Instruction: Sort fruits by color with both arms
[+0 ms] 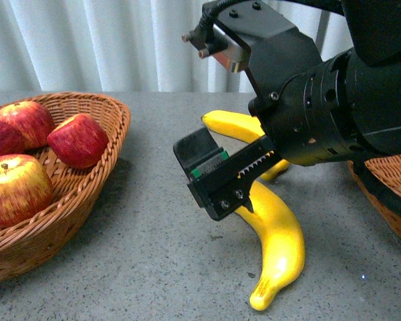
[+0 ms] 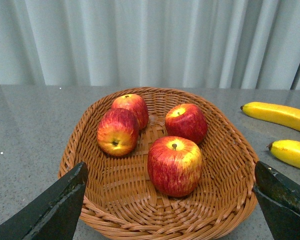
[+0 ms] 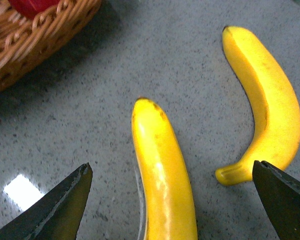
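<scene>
Several red apples, such as one point(image 1: 78, 140) in the front view and one point(image 2: 174, 165) in the left wrist view, lie in a wicker basket point(image 1: 115, 127) on the left. Two yellow bananas lie on the grey table: a near one point(image 1: 281, 241) and a far one point(image 1: 237, 125). My right gripper point(image 1: 210, 177) is open and empty just above the near banana point(image 3: 162, 170), its jaws on either side of it; the other banana point(image 3: 267, 105) lies beside it. My left gripper point(image 2: 170, 200) is open and empty, facing the apple basket point(image 2: 80, 145) from its near rim.
A second wicker basket point(image 1: 387, 180) sits at the right edge, partly behind my right arm. Both bananas point(image 2: 285, 116) show to the right of the apple basket in the left wrist view. White curtains hang behind the table.
</scene>
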Motion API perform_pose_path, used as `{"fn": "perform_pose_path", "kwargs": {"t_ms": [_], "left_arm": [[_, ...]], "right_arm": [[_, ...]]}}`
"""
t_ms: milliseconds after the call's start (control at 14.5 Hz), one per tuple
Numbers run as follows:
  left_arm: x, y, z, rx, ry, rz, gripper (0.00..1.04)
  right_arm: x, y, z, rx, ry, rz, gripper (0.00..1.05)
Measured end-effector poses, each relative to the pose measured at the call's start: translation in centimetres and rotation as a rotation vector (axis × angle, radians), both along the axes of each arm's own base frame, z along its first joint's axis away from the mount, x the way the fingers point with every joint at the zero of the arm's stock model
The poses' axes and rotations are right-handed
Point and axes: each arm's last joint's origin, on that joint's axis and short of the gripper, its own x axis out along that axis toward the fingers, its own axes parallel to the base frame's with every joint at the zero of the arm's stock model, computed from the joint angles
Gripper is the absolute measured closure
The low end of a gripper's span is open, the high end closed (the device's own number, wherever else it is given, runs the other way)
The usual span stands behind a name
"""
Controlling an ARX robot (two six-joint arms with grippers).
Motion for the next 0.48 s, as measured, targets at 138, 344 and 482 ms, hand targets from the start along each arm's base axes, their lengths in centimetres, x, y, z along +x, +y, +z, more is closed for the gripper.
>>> {"fn": "perform_pose_path", "kwargs": {"t_ms": [138,344,482], "left_arm": [[0.0,0.0,0.0,0.000,0.000,0.001,0.07],[0.0,0.0,0.0,0.000,0.000,0.000,0.07],[0.0,0.0,0.0,0.000,0.000,0.000,0.07]], "right_arm": [[0.0,0.0,-0.2,-0.017,0.000,0.007,0.07],[0.1,0.1,-1.2,-0.062,0.020,0.015,0.07],[-0.1,1.1,-4.1,-0.146,0.070,0.031,0.07]]}}
